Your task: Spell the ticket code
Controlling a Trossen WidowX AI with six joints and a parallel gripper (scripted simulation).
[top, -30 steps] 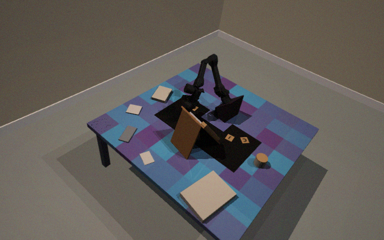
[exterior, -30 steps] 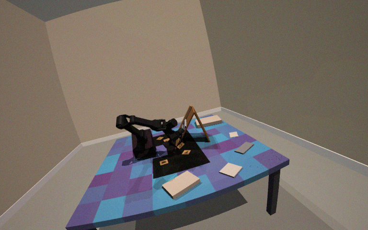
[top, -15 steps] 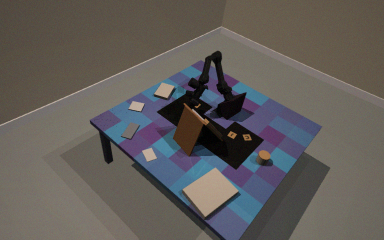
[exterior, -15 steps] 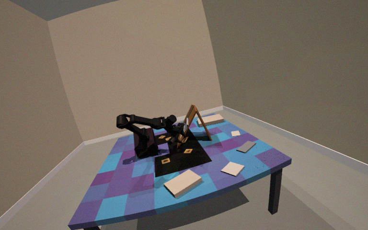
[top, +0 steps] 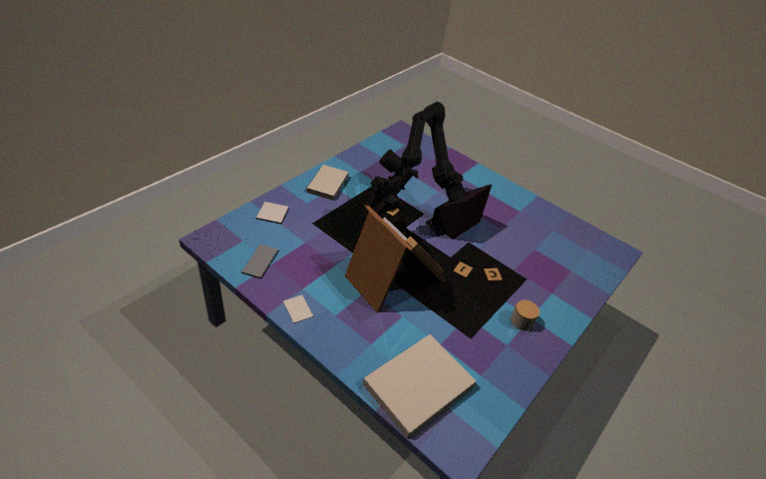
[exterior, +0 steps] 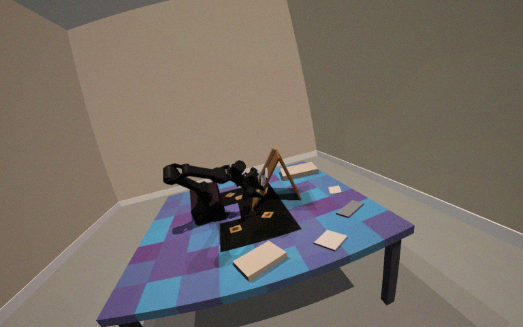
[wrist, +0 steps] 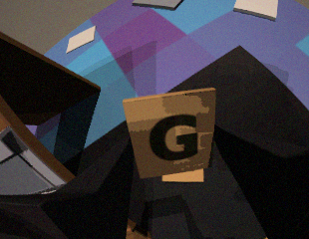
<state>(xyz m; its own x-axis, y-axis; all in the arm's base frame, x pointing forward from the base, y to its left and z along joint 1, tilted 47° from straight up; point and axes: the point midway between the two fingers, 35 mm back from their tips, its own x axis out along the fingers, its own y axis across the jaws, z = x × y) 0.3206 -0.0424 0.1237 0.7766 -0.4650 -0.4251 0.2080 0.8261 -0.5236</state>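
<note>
My gripper (wrist: pixel 173 135) is shut on the tile marked G (wrist: pixel 174 117), held upright with its letter facing the wrist camera. The gripper (exterior: pixel 261 189) is close in front of the lower part of the leaning wooden board (top: pixel 375 260) (exterior: pixel 272 161). A pale panel (exterior: pixel 264 176) (wrist: pixel 25 174) is on the board's face; its print is not readable. Two loose tiles lie on one side of the black mat (top: pixel 494 299) (exterior: pixel 282 225), one (top: pixel 463 269) beside the other (top: pixel 492 273). Two more tiles (exterior: pixel 267 214) (exterior: pixel 235 229) lie on the other side. The rail is mostly hidden.
A cylinder (top: pixel 526 315) stands beyond the mat. A large pale block (top: pixel 420 382) (exterior: pixel 299 172), a smaller block (top: pixel 327 181) (exterior: pixel 260 261), a grey slab (top: pixel 260 260) (exterior: pixel 350 208) and pale flat pieces (top: pixel 298 308) (top: pixel 272 212) lie around. The board's rear leg stands behind it.
</note>
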